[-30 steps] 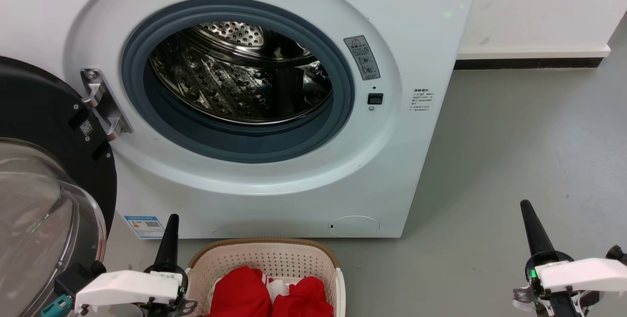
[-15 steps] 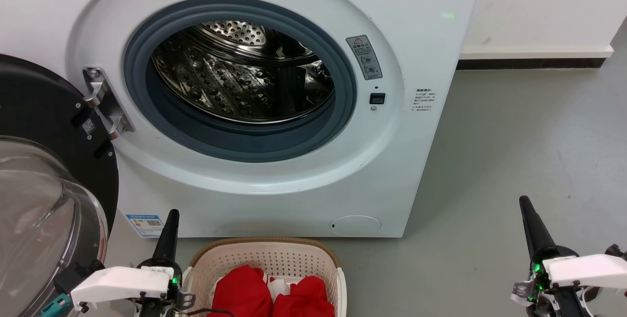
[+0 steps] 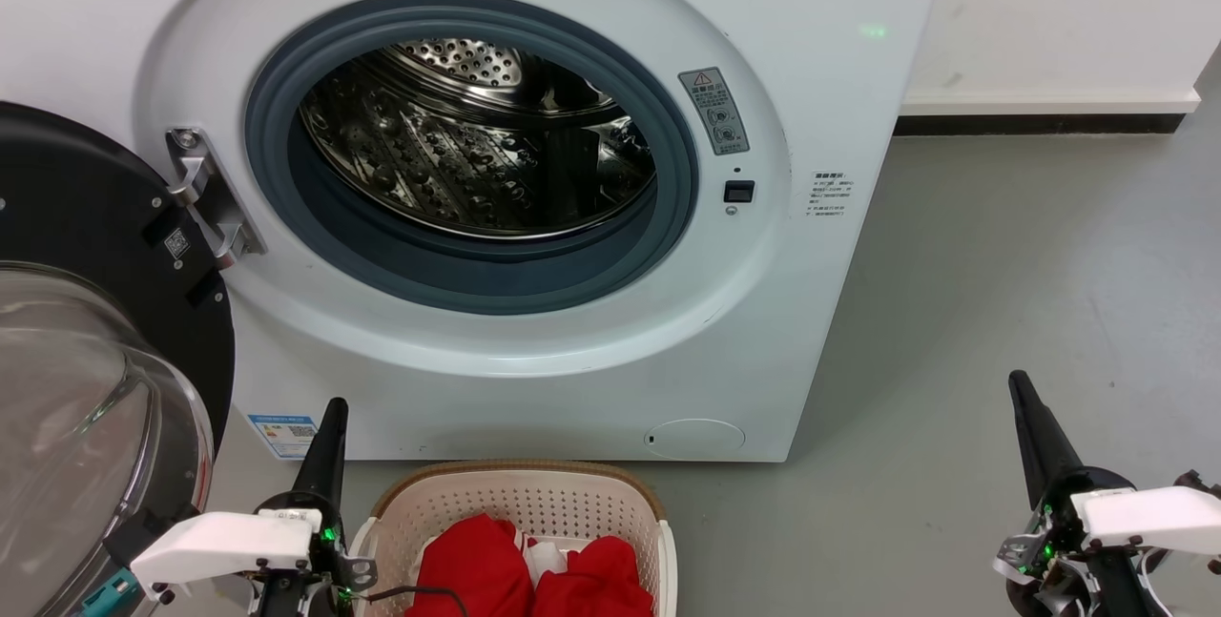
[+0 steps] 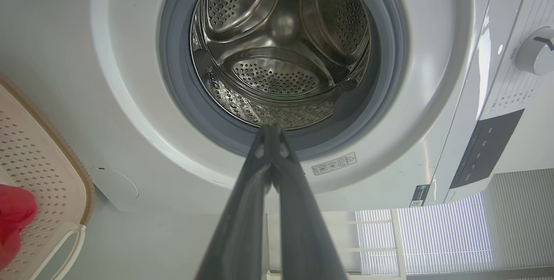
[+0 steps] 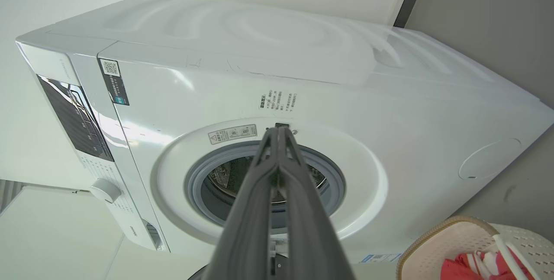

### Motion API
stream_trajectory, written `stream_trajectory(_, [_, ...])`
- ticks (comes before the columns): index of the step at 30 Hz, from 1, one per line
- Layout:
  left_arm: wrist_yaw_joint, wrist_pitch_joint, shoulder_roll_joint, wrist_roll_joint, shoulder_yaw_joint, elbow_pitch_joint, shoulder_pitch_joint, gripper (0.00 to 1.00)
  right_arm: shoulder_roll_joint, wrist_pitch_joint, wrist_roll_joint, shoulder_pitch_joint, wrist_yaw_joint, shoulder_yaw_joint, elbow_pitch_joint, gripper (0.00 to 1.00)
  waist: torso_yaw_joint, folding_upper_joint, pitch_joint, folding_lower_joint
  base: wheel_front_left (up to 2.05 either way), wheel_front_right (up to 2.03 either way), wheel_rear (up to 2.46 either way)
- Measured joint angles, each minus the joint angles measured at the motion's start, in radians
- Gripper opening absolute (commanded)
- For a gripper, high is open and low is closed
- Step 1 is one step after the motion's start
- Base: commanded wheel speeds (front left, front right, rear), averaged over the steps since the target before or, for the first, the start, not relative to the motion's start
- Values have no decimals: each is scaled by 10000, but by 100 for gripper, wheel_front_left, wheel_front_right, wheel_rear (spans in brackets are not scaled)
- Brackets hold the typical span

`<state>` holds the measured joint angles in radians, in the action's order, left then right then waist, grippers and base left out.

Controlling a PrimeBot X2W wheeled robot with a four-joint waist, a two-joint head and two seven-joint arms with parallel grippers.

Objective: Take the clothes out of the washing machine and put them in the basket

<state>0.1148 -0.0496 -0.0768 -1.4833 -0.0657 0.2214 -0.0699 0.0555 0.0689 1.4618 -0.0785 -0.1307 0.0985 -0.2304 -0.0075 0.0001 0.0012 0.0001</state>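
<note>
The white washing machine [image 3: 820,102] stands with its black-framed glass door [image 3: 86,388] swung open to the left. Its steel drum [image 3: 477,140] holds nothing that I can see; the left wrist view looks straight into the drum [image 4: 281,50] and finds it bare. Red clothes [image 3: 529,574] with a bit of white lie in the cream basket [image 3: 520,488] on the floor in front of the machine. My left gripper [image 3: 334,405] is shut, just left of the basket. My right gripper [image 3: 1016,379] is shut, over the floor at the far right. Both hold nothing.
Grey floor [image 3: 1002,293] stretches right of the machine to a white wall with a dark skirting [image 3: 1040,124]. The open door takes up the lower left. In the right wrist view, the basket [image 5: 437,234] with the red clothes [image 5: 463,267] sits at the lower right.
The head camera has drifted slightly, shifting the scene right. Both arms have barely moved; the grippers stay shut.
</note>
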Motion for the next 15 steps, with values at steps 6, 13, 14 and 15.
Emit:
stream_trajectory(6, [56, -107, 8, -462, -42, 69, -116, 0, 0, 111, 464, -48, 0, 21, -40, 0, 21, 0, 5, 0, 0, 0, 0])
stream_trajectory(13, [84, -244, 17, -970, -96, 138, -197, 0, 0, 244, 978, -105, 0, 44, -79, 0, 46, 0, 12, 0, 0, 0, 0])
stream_trajectory(14, [86, -268, 17, -1034, -105, 151, -213, 0, 0, 259, 1047, -128, 0, 48, -94, 0, 49, 0, 13, 0, 0, 0, 0])
stream_trajectory(15, [96, -270, 19, -1099, -111, 161, -225, 0, 0, 288, 1114, -163, 0, 52, -98, 0, 53, 0, 14, 0, 0, 0, 0])
